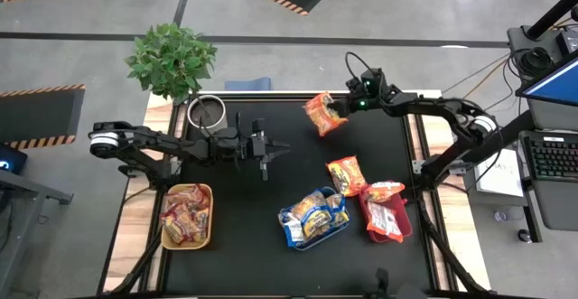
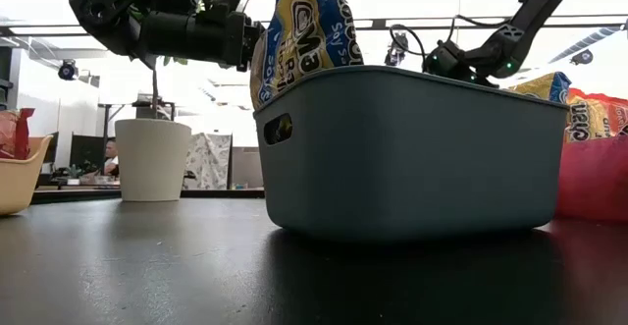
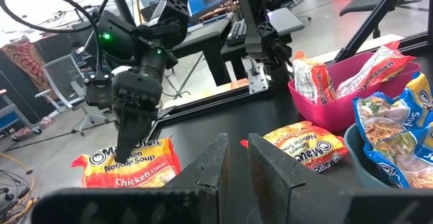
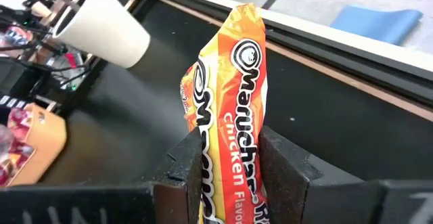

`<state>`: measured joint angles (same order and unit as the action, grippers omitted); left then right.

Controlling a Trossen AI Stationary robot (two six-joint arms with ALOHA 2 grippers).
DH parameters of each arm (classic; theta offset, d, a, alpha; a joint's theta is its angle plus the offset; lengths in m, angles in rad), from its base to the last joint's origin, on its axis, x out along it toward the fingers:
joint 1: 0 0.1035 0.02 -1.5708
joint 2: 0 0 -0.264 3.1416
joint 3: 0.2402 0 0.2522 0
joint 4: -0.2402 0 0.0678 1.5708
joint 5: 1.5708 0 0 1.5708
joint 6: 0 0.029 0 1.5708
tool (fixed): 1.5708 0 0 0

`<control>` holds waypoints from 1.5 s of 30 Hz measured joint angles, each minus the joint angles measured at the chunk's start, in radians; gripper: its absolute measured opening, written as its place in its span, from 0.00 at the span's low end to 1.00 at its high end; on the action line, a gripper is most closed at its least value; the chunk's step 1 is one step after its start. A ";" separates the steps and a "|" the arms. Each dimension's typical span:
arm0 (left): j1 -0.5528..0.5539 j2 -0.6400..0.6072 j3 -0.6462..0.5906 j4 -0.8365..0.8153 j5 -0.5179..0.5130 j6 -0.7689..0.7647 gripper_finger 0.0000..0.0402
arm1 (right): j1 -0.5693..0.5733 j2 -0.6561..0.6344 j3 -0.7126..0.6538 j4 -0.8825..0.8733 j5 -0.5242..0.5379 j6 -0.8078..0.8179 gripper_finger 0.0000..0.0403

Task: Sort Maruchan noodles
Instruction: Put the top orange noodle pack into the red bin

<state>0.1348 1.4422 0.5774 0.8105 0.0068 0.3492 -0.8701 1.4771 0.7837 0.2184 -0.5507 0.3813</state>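
Observation:
My right gripper [image 1: 340,109] is shut on an orange Maruchan packet [image 1: 321,115] and holds it in the air over the far part of the black mat. A second orange packet [image 1: 346,174] lies flat on the mat. Blue-and-yellow packets fill the blue tray [image 1: 291,234], and one of them [image 2: 304,30] sticks up over its rim. Red packets sit in the red tray [image 1: 402,231], and several more packets sit in the yellow tray [image 1: 169,241]. My left gripper [image 1: 274,148] hovers level at the far left of the mat, open and holding nothing. My right gripper pinches the orange packet between its two fingers, one finger on each flat face [image 4: 230,158], at the packet's upper edge [image 3: 139,141]. The fingers slant down from the table's right side. The packet hangs below them, creased at the pinch; my left gripper's body hides its lower edge.
A white pot [image 1: 208,111] with a green plant [image 1: 170,57] stands at the mat's far left corner, close to my left arm. The three trays line the near half of the mat. Bare mat [image 1: 244,263] lies between the yellow and blue trays.

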 joint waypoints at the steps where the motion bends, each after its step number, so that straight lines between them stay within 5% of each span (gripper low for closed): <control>1: 0.000 0.000 0.000 0.001 0.000 0.000 0.10 | 0.006 -0.002 0.000 0.000 0.000 0.000 0.28; 13: 0.000 0.000 0.000 0.010 0.000 0.000 0.10 | 0.072 -0.047 0.000 -0.005 -0.016 0.026 0.28; 22: 0.000 -0.004 0.000 0.020 0.000 0.000 0.10 | 0.149 -0.228 0.000 -0.078 -0.164 0.108 0.28; 33: 0.000 -0.006 0.000 0.020 0.000 0.000 0.10 | 0.375 -0.535 0.066 -0.455 -0.045 0.143 0.28; 42: 0.000 -0.006 0.000 0.020 0.000 -0.018 0.10 | 0.618 -0.613 0.237 -0.903 -0.015 0.045 0.28; 45: 0.000 -0.006 0.000 0.020 0.000 -0.019 0.10 | 0.701 -0.615 0.302 -1.088 0.082 0.057 0.28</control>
<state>0.1345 1.4364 0.5774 0.8307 0.0071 0.3305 -0.1695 0.8619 1.0853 -0.8694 -0.4691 0.4379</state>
